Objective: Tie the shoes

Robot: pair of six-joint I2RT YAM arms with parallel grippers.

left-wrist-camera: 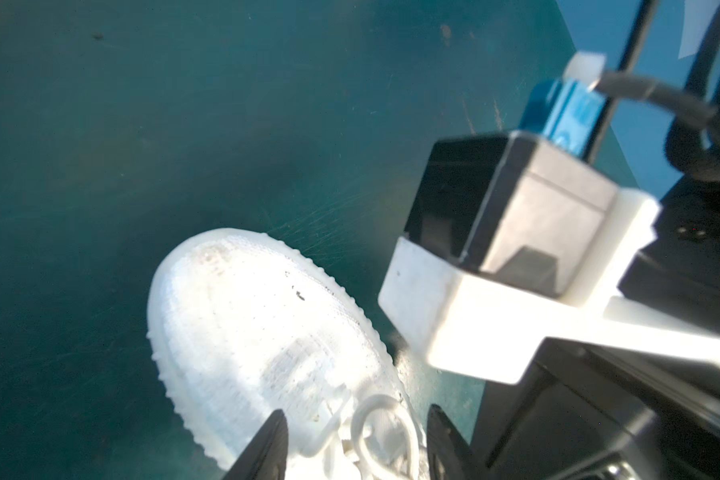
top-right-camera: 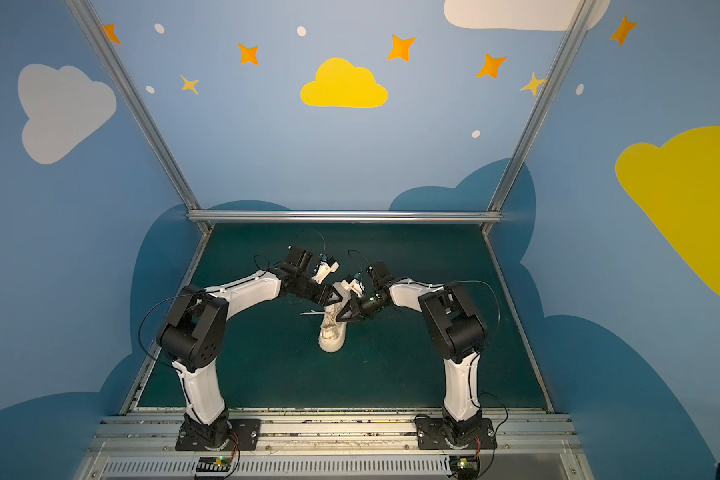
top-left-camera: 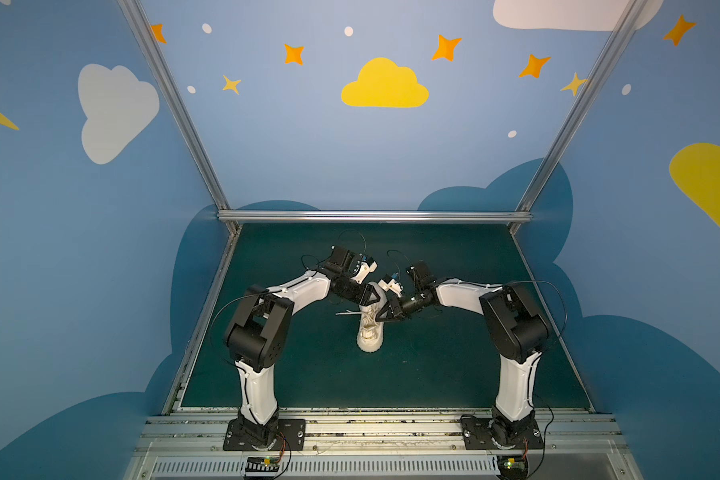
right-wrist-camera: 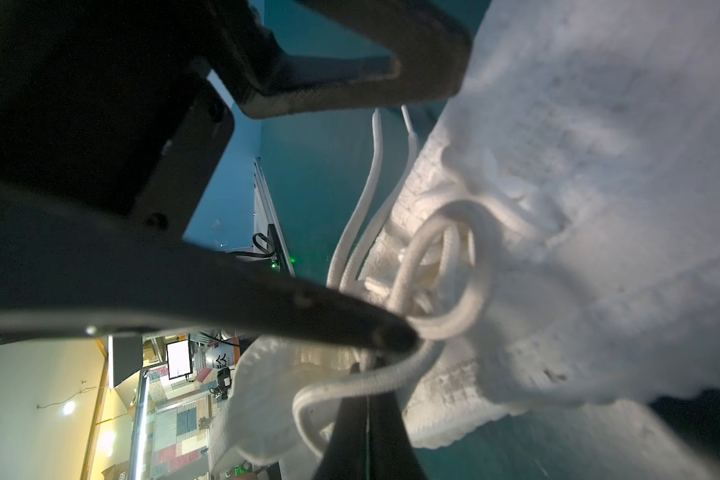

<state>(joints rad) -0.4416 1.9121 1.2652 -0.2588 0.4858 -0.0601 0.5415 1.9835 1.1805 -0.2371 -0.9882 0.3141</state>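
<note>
The shoe (top-left-camera: 368,336) lies mid-surface (top-left-camera: 308,374), toe towards the far edge, heel near. Both claws meet over its laces (right-wrist-camera: 454,257). The left claw (left-wrist-camera: 356,446), half-spread, straddles the loops from the left. The right claw (right-wrist-camera: 368,374) pinches a strand from the right.

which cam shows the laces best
Right wrist view: the laces sit close up, loops and loose ends clear. Left wrist view catches one blurred loop; both top views show only a tiny end beside the shoe.
</note>
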